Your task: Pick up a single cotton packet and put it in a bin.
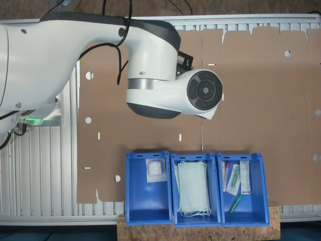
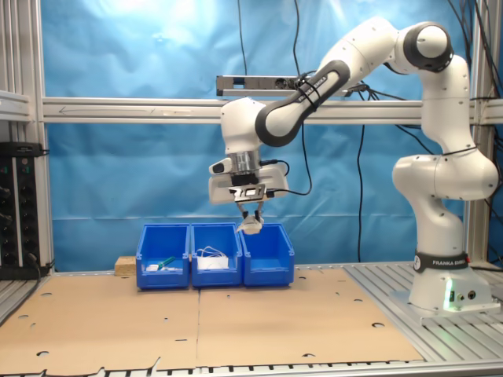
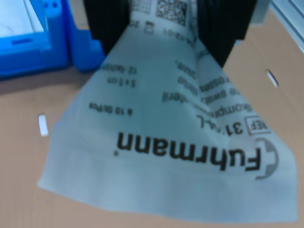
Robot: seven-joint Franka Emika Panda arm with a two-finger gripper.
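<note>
Wrist view, pincer point(image 3: 164, 28) pinching cotton packet point(image 3: 175, 142) by one edge, packet hanging flat below, above cardboard point(image 3: 28, 156).

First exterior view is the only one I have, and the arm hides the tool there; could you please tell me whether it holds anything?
Observer: Yes, in the wrist view the tool is shut on a white cotton packet.
Operator: Thank you. Is it lifted?
Observer: In the second exterior view it hangs well clear of the cardboard.
Operator: Is it above its target yet?
Observer: Not yet, I think: the wrist view shows cardboard beneath it, with a blue crate off to one side.
</note>
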